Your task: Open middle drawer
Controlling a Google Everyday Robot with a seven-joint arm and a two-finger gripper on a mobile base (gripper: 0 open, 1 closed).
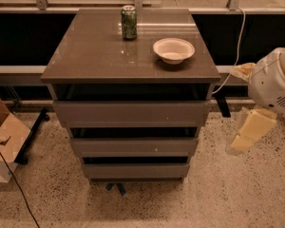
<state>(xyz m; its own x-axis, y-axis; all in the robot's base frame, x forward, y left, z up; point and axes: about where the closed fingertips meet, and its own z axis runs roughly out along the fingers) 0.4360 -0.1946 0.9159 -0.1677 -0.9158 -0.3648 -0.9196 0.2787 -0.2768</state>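
While well apart from the middle drawer (133, 147), gripper (244, 137) in free air, fully open.

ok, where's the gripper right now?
Camera view, right side: the gripper hangs over the speckled floor, right of the cabinet, about level with the middle drawer and clear of it.

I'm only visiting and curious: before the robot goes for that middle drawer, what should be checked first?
1. Is the middle drawer in view, front uncovered: ok.
2. Is the end effector at the drawer front: not ok; it hangs right of the cabinet, apart from it.
3. A handle to pull: cannot tell; none visible.
4. The green can and white bowl upright on top: ok.
5. The cardboard box apart from the drawers: ok.
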